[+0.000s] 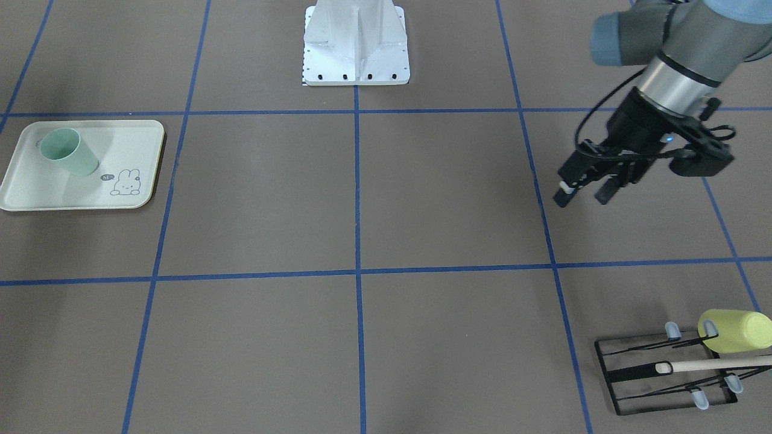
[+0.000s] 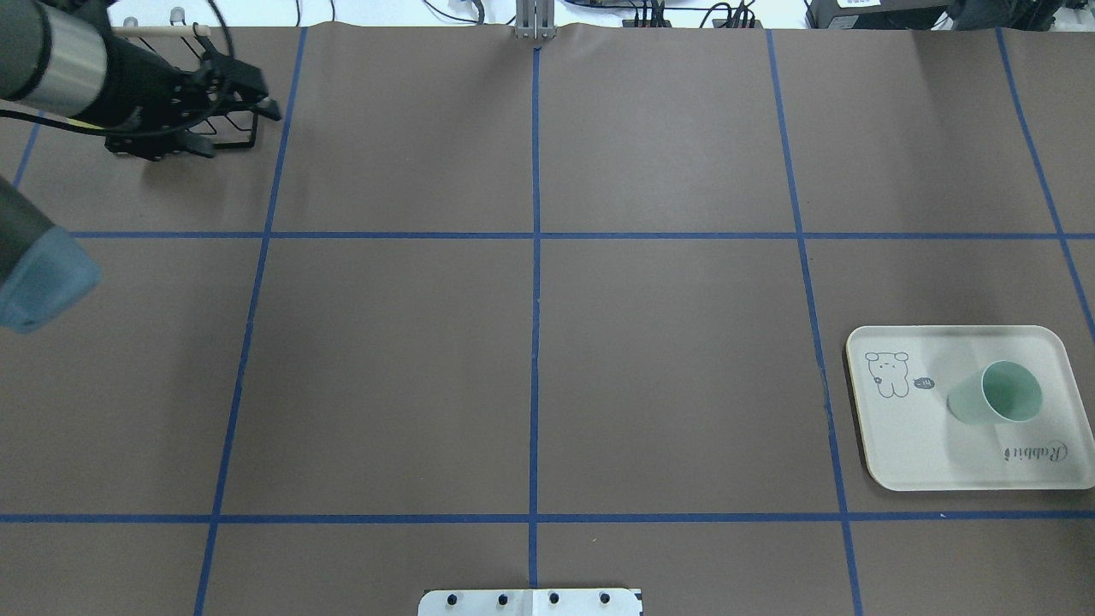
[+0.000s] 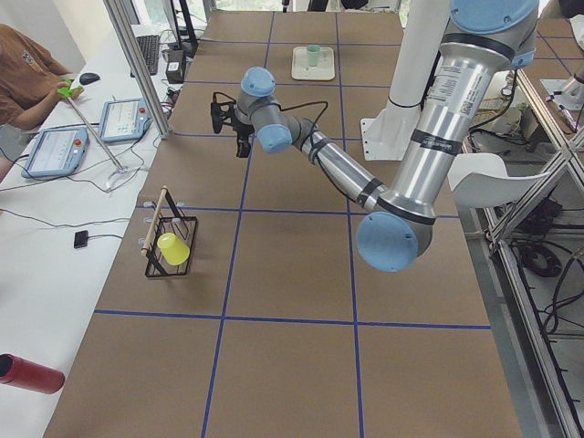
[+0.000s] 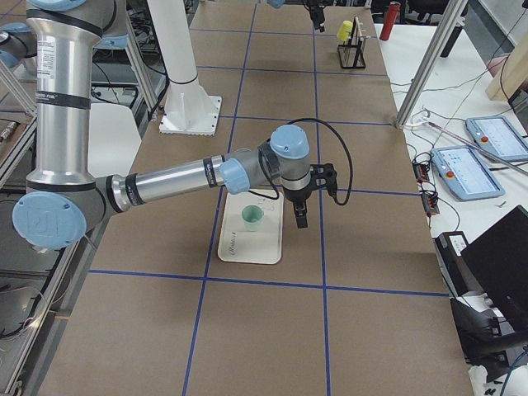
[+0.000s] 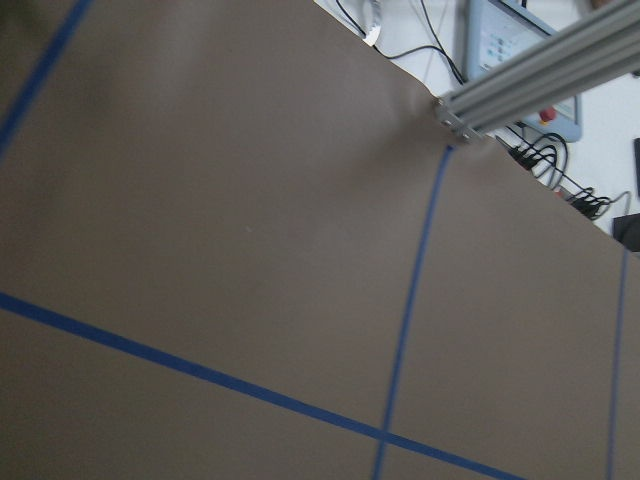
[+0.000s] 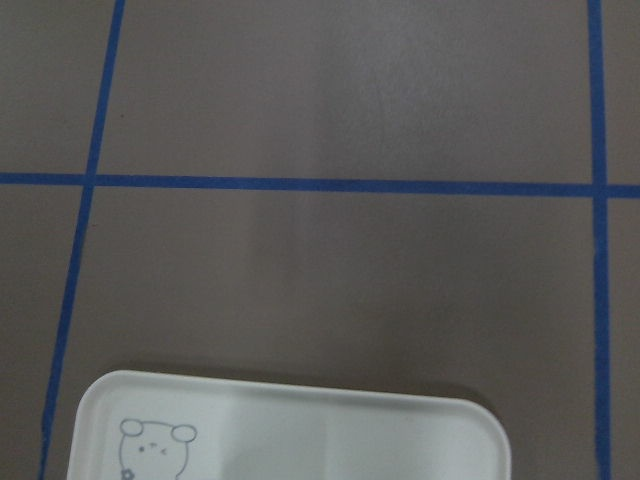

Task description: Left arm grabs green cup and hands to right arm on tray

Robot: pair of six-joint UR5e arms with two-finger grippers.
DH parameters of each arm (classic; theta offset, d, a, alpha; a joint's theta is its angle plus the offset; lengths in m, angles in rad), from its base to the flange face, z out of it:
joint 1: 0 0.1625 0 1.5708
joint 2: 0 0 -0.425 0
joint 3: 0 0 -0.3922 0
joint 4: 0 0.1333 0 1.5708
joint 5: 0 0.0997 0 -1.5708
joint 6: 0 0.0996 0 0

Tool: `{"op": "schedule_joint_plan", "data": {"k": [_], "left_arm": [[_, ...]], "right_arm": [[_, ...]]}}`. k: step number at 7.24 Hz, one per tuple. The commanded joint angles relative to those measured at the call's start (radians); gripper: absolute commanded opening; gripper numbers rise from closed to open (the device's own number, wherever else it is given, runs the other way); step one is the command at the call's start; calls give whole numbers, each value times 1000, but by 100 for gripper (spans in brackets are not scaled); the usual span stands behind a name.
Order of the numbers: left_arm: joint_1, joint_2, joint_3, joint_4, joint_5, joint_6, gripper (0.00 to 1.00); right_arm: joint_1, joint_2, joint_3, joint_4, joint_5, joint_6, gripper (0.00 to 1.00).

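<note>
One green cup point(image 1: 67, 152) upright on one tray point(image 1: 36, 196) — left gripper point(image 1: 582, 199) fingers apart, empty (right gripper point(image 4: 301, 219): also open)

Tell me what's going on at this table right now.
The green cup stands upright on the tray, and nothing holds it. The left gripper hangs open and empty over the table at the other end, apart from the black wire rack that carries a yellow-green cup. The right gripper hangs just beside the tray; it is open too.
</note>
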Motion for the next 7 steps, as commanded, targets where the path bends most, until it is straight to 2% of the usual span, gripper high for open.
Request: {"op": "schedule_joint_plan", "data": {"k": [1,3,4,6,7], "left_arm": [[-132,167,10,76,-11,485,100],[-258,174,12,359,-11,914,100],[-334,175,13,497,-26,1043,100],[-495,197,111,600,-214,1215,100],[-545,197,218,597,-297,1312,100]], "right_arm": [[28,43,-5,-76,3,-44,100],[37,40,-6,-76,3,-44,100],[37,39,-14,-78,3,-59,100],[37,36,-35,-79,3,-71,100],[39,36,-34,-88,8,-73,100]]}}
